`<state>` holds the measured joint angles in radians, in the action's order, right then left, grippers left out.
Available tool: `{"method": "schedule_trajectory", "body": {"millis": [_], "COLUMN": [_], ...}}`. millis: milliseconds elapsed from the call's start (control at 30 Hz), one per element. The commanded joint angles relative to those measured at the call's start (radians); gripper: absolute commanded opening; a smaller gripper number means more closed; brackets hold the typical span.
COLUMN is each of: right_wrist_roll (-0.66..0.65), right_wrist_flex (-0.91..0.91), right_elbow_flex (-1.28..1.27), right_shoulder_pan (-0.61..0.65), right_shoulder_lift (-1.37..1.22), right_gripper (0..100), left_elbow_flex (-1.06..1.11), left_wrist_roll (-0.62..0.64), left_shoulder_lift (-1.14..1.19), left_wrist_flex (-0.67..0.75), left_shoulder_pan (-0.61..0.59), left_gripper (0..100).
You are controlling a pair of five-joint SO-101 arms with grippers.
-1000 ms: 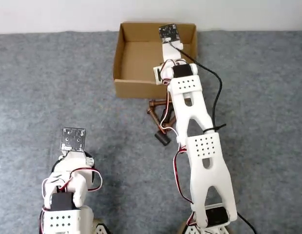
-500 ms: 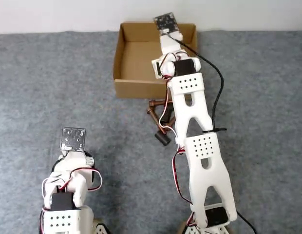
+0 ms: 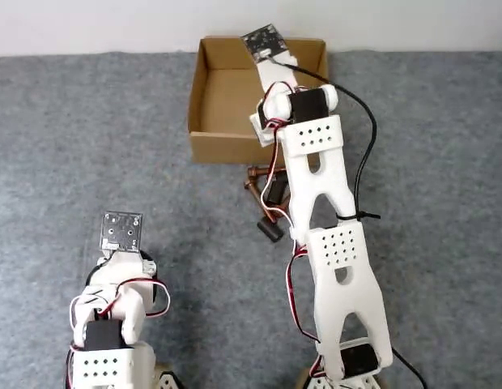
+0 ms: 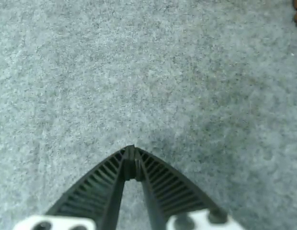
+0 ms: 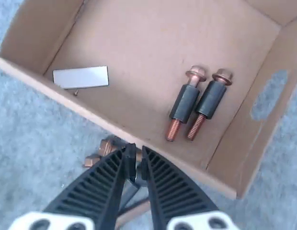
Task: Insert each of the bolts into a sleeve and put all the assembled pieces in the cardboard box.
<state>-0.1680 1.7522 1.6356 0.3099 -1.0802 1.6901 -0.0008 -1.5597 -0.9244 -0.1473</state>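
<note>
Two bolts fitted in black sleeves (image 5: 187, 103) (image 5: 210, 101) lie side by side on the floor of the cardboard box (image 5: 148, 43). My right gripper (image 5: 135, 152) hangs shut and empty above the box's near wall. Loose copper bolts (image 5: 101, 152) lie on the carpet just outside that wall. From above, the right arm (image 3: 312, 146) stretches over the cardboard box (image 3: 227, 147), with loose bolts (image 3: 259, 174) and a black sleeve (image 3: 271, 230) beside it. My left gripper (image 4: 131, 151) is shut over bare carpet at the near left.
A white label (image 5: 81, 76) is stuck on the box floor. The left arm (image 3: 113, 308) sits folded at the front left, far from the parts. Grey carpet (image 3: 89, 146) covers the table, with a pale wall strip behind the box.
The right arm's wrist has swung left and a little farther over the box. The left arm has not moved.
</note>
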Motion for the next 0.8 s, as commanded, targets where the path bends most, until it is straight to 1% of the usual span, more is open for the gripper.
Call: {"method": "schedule_trajectory", "body": {"millis": [0,100,167,267,333,433,500,633,767], "right_wrist_roll": [0.08,0.095,0.133,0.215,0.256,0.321,0.358,0.43,0.446], "right_wrist_flex": [0.045,0.048,0.048,0.048,0.047,0.042,0.039,0.035,0.024], "right_elbow_flex": [0.038,0.015,-0.041,-0.212,-0.376,-0.618,-0.73,-0.825,-0.822], "right_shoulder_pan": [0.004,0.019,0.028,0.041,0.054,0.058,0.058,0.051,0.058], "right_shoulder_lift": [0.088,0.11,0.147,0.263,0.357,0.467,0.501,0.473,0.369], "right_gripper": [0.9,0.9,0.9,1.3,5.0,14.7,18.2,18.4,18.4], "left_elbow_flex": [-0.004,-0.004,-0.004,-0.004,-0.004,-0.004,-0.004,-0.004,-0.004], "left_wrist_roll": [-0.009,-0.009,-0.009,-0.009,-0.009,-0.009,-0.009,-0.009,-0.009], "left_shoulder_lift": [-0.009,-0.009,-0.009,-0.009,-0.009,-0.009,-0.009,-0.009,-0.009], "left_wrist_flex": [0.029,0.029,0.029,0.029,0.029,0.029,0.029,0.029,0.029], "left_shoulder_pan": [-0.008,-0.008,-0.008,-0.008,-0.008,-0.008,-0.008,-0.008,-0.008], "left_gripper": [0,0,0,0,0,0,0,0,0]}}
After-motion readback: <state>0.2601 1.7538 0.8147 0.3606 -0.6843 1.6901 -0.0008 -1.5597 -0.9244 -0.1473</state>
